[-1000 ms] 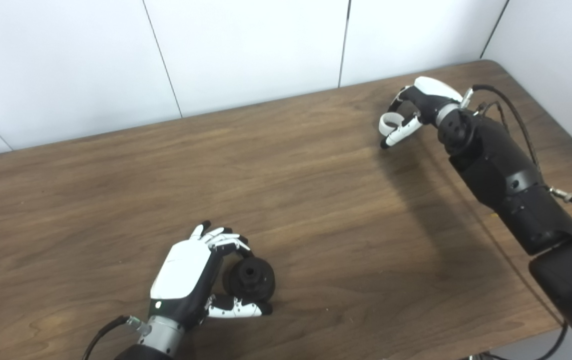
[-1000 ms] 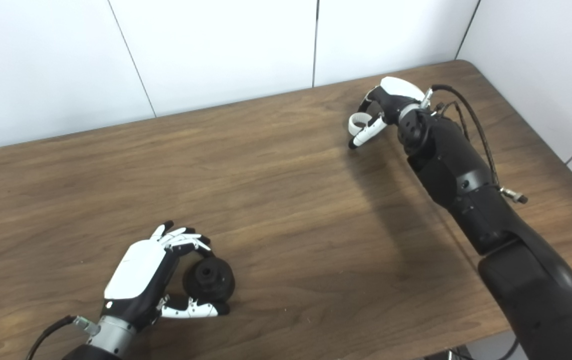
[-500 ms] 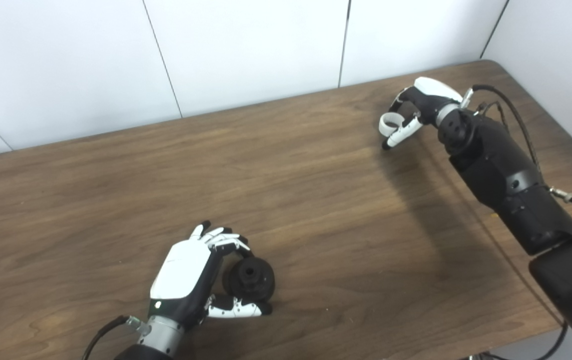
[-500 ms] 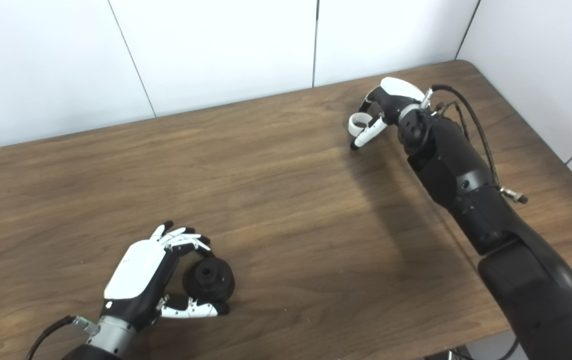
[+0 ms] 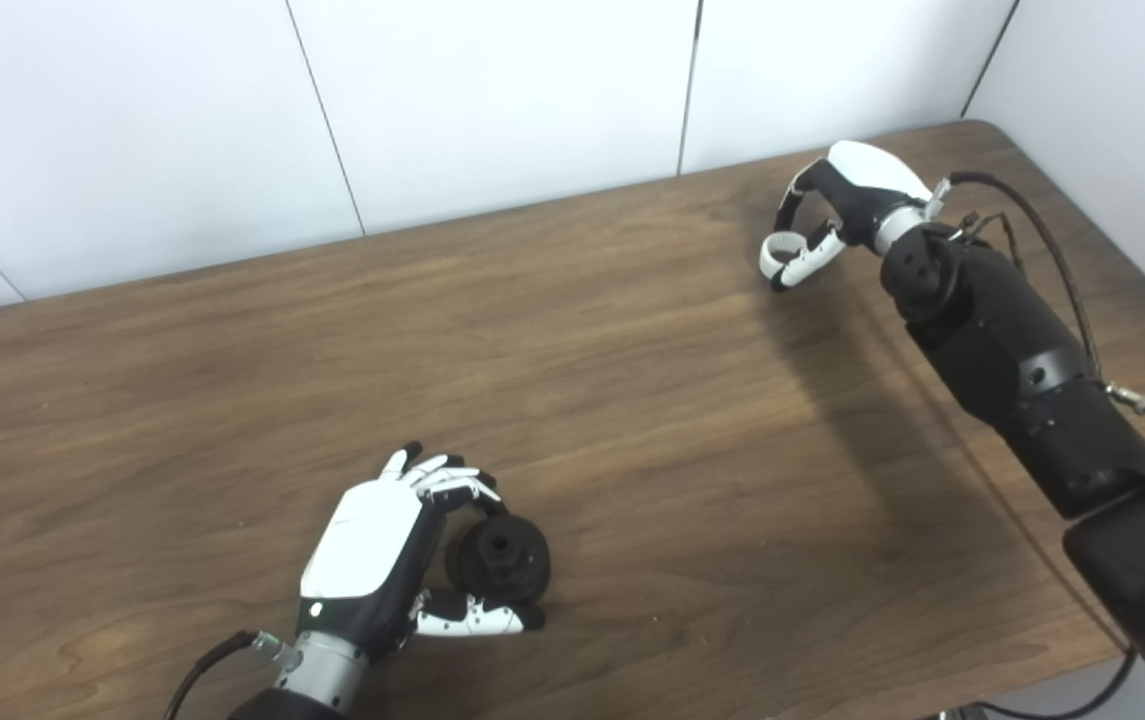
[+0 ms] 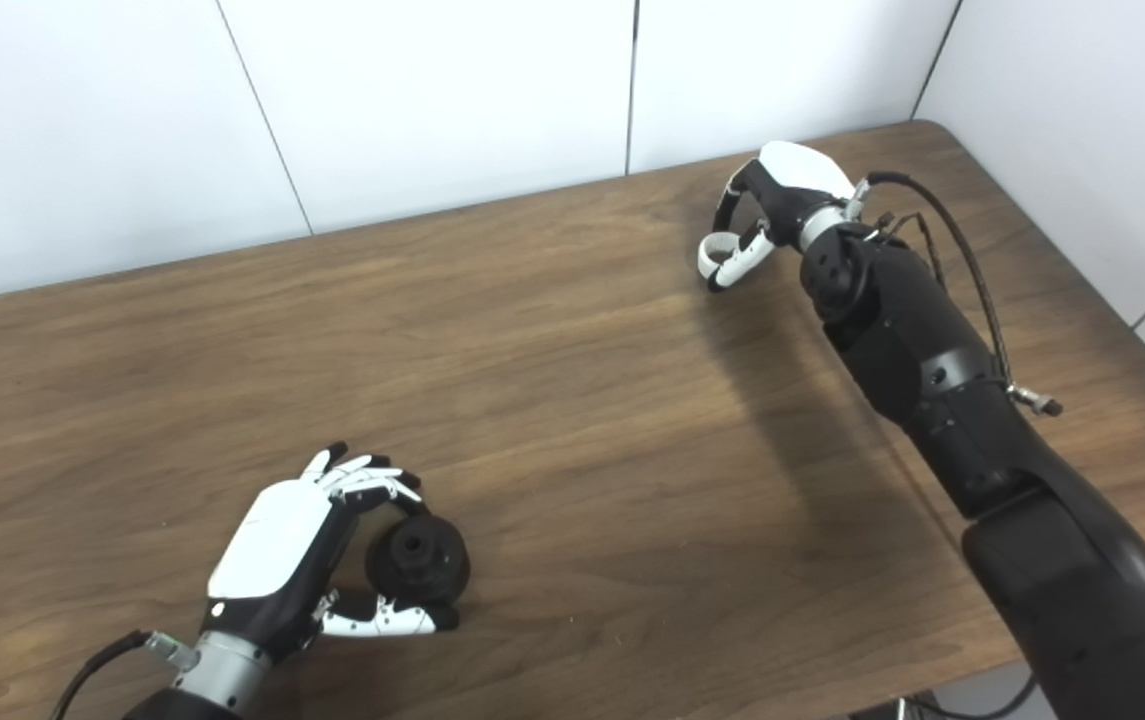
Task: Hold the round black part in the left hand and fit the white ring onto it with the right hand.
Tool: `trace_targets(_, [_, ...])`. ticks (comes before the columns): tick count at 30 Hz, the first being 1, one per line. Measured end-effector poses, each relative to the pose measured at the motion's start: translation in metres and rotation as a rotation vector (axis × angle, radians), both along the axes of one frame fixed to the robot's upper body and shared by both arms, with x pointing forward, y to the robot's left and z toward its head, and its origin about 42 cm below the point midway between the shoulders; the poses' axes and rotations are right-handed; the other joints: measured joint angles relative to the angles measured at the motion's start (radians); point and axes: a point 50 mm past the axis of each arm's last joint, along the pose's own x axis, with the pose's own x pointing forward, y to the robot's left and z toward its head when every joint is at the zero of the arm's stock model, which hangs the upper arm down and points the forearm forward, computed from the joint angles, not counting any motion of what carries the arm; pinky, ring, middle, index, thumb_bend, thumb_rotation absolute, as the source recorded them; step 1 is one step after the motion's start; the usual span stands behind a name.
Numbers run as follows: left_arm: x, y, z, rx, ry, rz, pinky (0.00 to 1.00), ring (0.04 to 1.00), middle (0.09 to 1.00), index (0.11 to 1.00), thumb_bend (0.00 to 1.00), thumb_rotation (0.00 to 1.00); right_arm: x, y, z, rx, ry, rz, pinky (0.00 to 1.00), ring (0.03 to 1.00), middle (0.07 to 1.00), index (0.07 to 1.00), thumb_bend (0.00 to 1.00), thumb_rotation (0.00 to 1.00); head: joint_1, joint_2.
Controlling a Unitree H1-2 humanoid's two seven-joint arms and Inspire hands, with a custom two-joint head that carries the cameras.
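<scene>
The left robot hand [image 5: 372, 560] is curled round the round black part [image 5: 500, 560] on the table [image 5: 632, 400], lower left of pic. The right robot hand [image 5: 837, 215] pinches the white ring [image 5: 777, 255] at upper right, well apart. So the ring must go down & left to meet the black part.

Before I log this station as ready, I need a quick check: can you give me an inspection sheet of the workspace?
Surface: brown wood table, bare in the middle.
Job's things: black part at the near left; white ring at the far right.
Clutter: nothing seen.
Robot hands: left robot hand closed around the black part; right robot hand pinches the ring.
Cables: black cable along the right arm; another at the left wrist.
Surroundings: white wall panels behind and to the right.
</scene>
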Motion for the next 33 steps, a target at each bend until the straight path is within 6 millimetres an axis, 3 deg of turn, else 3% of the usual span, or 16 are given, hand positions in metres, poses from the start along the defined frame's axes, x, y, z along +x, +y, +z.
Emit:
trace_targets(7, [0.000, 0.000, 0.000, 0.000, -0.001, 0.001, 1.00, 0.875, 0.768, 0.484, 0.52, 0.05, -0.005, 0.002, 0.000, -0.009, -0.001, 0.016, 0.93, 0.954, 0.855, 0.486, 0.52, 0.13, 0.005, 0.000])
trace_targets(12, [0.000, 0.000, 0.000, 0.001, -0.004, 0.002, 1.00, 0.867, 0.761, 0.483, 0.52, 0.05, -0.013, 0.020, 0.014, -0.042, -0.003, 0.117, 0.94, 0.961, 0.850, 0.486, 0.52, 0.13, 0.012, 0.000])
trace_targets(21, [0.000, -0.002, 0.000, 0.005, -0.008, 0.001, 1.00, 0.868, 0.768, 0.484, 0.52, 0.05, -0.032, 0.081, 0.045, -0.072, -0.020, 0.344, 0.99, 0.972, 0.846, 0.484, 0.52, 0.13, 0.037, 0.003])
trace_targets(29, [0.000, -0.008, 0.000, 0.007, -0.008, 0.008, 1.00, 0.867, 0.771, 0.484, 0.52, 0.05, -0.064, 0.143, 0.072, -0.066, -0.038, 0.551, 0.98, 0.972, 0.844, 0.484, 0.52, 0.14, 0.112, 0.011])
trace_targets(33, [-0.001, -0.012, 0.001, 0.009, -0.008, 0.013, 1.00, 0.869, 0.772, 0.484, 0.52, 0.05, -0.081, 0.161, 0.084, -0.074, -0.049, 0.637, 0.98, 0.969, 0.842, 0.484, 0.52, 0.14, 0.149, 0.015])
